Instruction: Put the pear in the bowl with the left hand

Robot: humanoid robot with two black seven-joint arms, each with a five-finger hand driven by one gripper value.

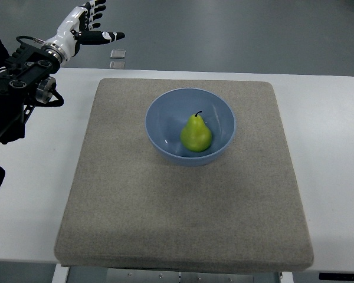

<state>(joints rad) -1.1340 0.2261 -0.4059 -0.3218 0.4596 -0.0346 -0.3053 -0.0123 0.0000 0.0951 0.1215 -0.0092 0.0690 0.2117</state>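
A green pear (196, 134) with a dark stem stands upright inside a blue bowl (165, 112) on the grey mat. My left hand (94, 22) is raised at the far left, beyond the table's back edge, well away from the bowl. Its fingers are spread and hold nothing. The right arm is not in view.
The grey felt mat (183, 218) covers most of the white table (336, 153). Two small clear blocks (117, 58) lie on the floor behind the table's back edge. My left arm's black forearm (17, 76) lies over the table's left corner.
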